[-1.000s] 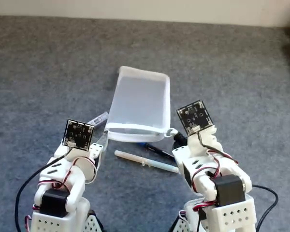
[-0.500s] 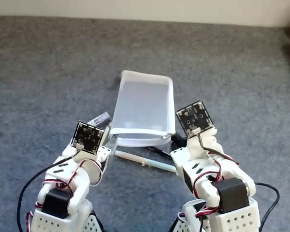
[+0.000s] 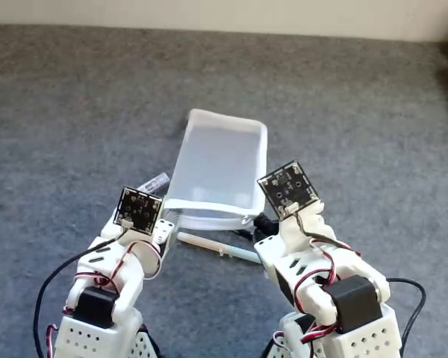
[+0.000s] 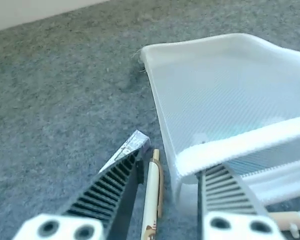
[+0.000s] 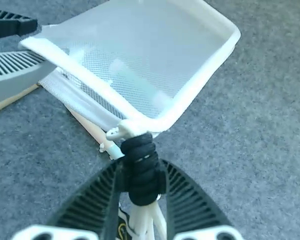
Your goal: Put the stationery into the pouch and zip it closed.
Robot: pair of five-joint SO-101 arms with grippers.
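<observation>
"Right gripper (image 5: 140, 169) is clamped on the black pull cord (image 5: 138, 147) – the pouch (image 5: 140, 55) stretches away from its fingertips."

"Left gripper (image 4: 172, 170) has its jaws apart, with the pouch's other mouth corner between them. A beige pen (image 4: 152, 195) lies there too, just beside the pouch, on the grey carpet (image 4: 50, 100)."
</observation>
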